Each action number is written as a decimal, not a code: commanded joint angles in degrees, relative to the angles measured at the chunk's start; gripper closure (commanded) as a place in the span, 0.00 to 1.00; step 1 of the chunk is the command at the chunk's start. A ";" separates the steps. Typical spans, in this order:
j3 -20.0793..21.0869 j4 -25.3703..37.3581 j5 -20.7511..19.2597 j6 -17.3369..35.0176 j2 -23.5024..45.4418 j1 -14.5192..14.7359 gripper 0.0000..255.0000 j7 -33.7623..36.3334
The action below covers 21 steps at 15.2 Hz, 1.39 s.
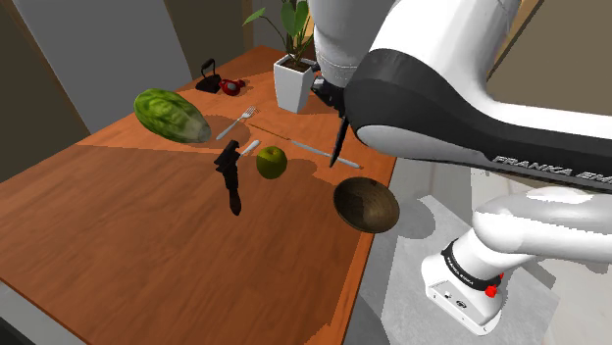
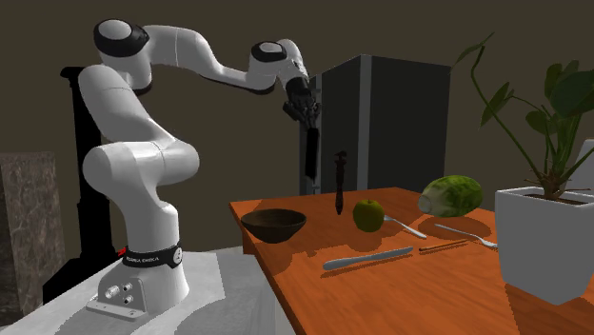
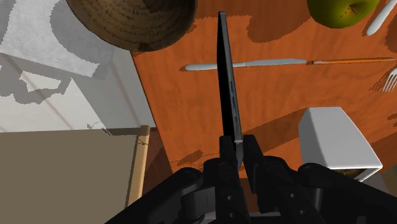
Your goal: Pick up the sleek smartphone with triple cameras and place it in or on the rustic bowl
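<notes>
Jaws clamped on thin black slab smartphone, held clear above orange wooden tabletop. Long axis runs straight out from jaws. Dark brown round bowl sits lower, just aside of free end.

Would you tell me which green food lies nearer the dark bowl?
The round apple, close by the bowl; the leafy lettuce head sits farther off.

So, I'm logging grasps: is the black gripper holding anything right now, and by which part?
Yes: the thin black slab-shaped smartphone, clasped by the black two-finger gripper at one short end, its length hanging free above the orange-brown wooden table.
</notes>
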 commanded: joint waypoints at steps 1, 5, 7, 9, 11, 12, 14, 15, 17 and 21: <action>-3.85 -2.17 0.89 -2.02 -3.71 3.74 1.00 -1.79; -9.52 -4.96 1.67 -6.89 -10.49 9.52 1.00 -4.61; -11.94 -5.89 1.69 -9.60 -13.70 11.97 1.00 -5.89; -13.74 -6.42 1.55 -11.92 -16.20 13.81 1.00 -6.87; -13.33 -8.11 2.02 -10.86 -16.68 14.25 1.00 -6.36; -13.11 -8.94 2.26 -10.32 -16.91 14.46 1.00 -6.10; -12.65 -10.58 2.75 -9.25 -17.34 14.88 1.00 -5.59; -12.41 -11.38 2.99 -8.71 -17.54 15.09 1.00 -5.33; -11.90 -12.96 3.49 -7.64 -17.91 15.49 1.00 -4.81; -10.78 -16.02 4.52 -5.46 -18.52 16.26 1.00 -3.75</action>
